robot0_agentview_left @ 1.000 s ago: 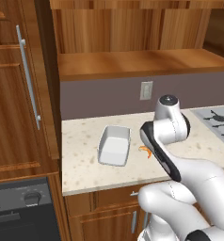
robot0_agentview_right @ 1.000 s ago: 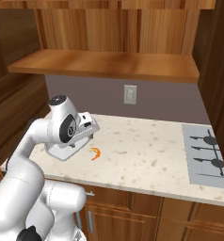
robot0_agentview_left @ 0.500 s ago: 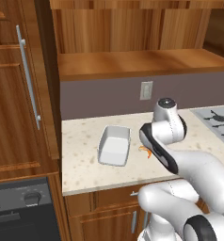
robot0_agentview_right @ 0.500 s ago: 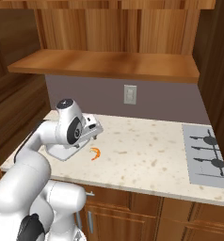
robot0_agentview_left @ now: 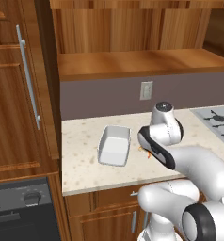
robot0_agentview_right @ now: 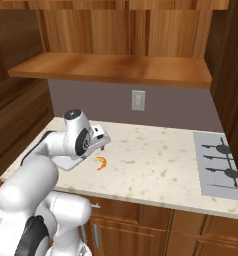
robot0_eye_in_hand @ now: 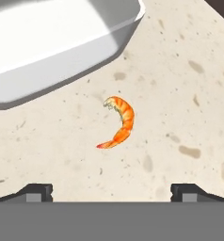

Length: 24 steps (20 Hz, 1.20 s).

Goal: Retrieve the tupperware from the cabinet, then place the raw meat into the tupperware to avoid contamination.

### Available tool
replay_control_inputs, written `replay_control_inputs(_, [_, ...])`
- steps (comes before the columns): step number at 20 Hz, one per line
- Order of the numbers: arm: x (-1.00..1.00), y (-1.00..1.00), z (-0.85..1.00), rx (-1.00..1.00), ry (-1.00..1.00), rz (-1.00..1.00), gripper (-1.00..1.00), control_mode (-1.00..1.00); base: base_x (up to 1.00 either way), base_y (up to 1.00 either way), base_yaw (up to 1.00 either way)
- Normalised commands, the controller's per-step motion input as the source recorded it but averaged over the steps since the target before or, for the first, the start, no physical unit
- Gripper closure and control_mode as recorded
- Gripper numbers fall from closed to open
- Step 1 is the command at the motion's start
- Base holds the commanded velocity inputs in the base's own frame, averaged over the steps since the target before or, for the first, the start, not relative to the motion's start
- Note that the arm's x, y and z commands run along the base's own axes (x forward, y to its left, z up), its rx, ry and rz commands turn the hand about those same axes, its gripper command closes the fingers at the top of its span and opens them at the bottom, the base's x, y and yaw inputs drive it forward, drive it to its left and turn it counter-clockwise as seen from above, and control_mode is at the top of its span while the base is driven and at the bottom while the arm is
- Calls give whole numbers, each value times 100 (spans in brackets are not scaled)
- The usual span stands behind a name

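The white tupperware (robot0_agentview_left: 115, 145) rests on the speckled counter, and its corner shows in the hand view (robot0_eye_in_hand: 62, 42). The raw meat (robot0_eye_in_hand: 121, 123), a small orange curved shrimp, lies on the counter just beside the tray (robot0_agentview_right: 101, 163). An orange sliver of it peeks out past my arm (robot0_agentview_left: 143, 149). My gripper (robot0_eye_in_hand: 111, 193) hovers above the meat, open, its fingertips (robot0_eye_in_hand: 36, 192) wide apart with nothing between them. From the right base view the gripper (robot0_agentview_right: 104, 143) points down at the meat. The cabinet (robot0_agentview_left: 132, 28) above the counter stands open.
A tall wood unit with a long silver handle (robot0_agentview_left: 29, 77) flanks the counter's left end. A stove top (robot0_agentview_right: 218, 162) lies at the right. An outlet (robot0_agentview_right: 137, 100) sits on the back wall. Bare counter (robot0_agentview_right: 156, 160) stretches between meat and stove.
My wrist has swung a little toward the stove side, bringing the hand over the raw meat. The tupperware and the meat have stayed put, and the jaws stayed open.
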Motion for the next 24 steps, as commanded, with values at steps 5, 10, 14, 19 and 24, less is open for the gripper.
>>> replay_control_inputs(5, [17,0,-12,0,0,1,-100,-100,0,0,0])
replay_control_inputs(10, [16,0,-11,0,-1,0,-100,-100,0,0,0])
replay_control_inputs(14, [10,0,-22,0,0,0,-100,-100,0,0,0])
replay_control_inputs(19, [9,0,-26,0,0,1,-100,-100,0,0,0])
replay_control_inputs(24, [13,0,-17,0,0,1,-100,-100,0,0,0])
